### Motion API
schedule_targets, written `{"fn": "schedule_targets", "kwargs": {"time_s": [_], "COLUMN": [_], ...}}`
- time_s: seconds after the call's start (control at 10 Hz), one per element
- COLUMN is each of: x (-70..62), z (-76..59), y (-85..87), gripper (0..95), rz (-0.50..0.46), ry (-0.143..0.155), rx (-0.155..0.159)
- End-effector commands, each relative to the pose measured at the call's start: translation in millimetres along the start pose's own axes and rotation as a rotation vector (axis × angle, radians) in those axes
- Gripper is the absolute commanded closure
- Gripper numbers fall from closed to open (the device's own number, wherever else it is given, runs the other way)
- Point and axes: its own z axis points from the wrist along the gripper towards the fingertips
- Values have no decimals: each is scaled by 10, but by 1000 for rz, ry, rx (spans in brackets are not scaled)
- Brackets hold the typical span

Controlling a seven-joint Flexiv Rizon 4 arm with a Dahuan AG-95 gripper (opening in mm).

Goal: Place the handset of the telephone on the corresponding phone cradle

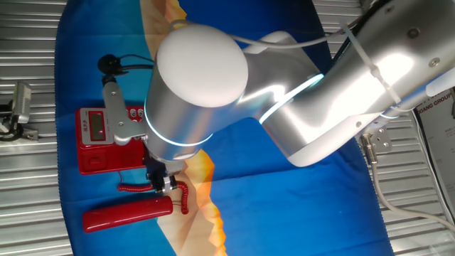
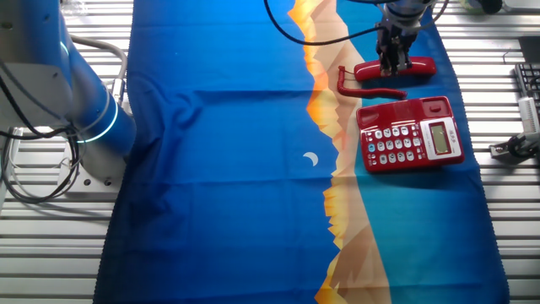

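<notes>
The red handset (image 1: 128,213) lies flat on the blue cloth, next to the red telephone (image 1: 103,139) and off it. Its red coiled cord (image 1: 185,199) curls at its right end. The phone cradle (image 1: 106,162) is the plain strip on the side facing the handset, and it is bare. My gripper (image 1: 162,186) hangs close over the handset's cord end. In the other fixed view the gripper (image 2: 393,59) points down onto the middle of the handset (image 2: 418,67), with two dark fingers set apart. The telephone (image 2: 411,133) and its cradle (image 2: 405,107) lie just below.
A blue and orange cloth (image 2: 219,169) covers the slatted metal table. My arm's base (image 2: 84,118) stands at the left edge. A black cabled device (image 1: 108,64) lies beyond the phone, and a metal clamp (image 1: 18,107) sits off the cloth. A keyboard (image 2: 527,84) shows at the right edge.
</notes>
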Motion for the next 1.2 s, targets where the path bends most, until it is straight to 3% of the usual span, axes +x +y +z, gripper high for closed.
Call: {"fn": "schedule_targets", "kwargs": {"time_s": [0.1,0.7,1.2], "x": [-33,-107,-271], "z": [17,103,175], "y": [33,118,172], "gripper": [380,380,380], "rz": [0,1,10], "ry": [-3,-16,-14], "rx": [-7,-7,-17]}}
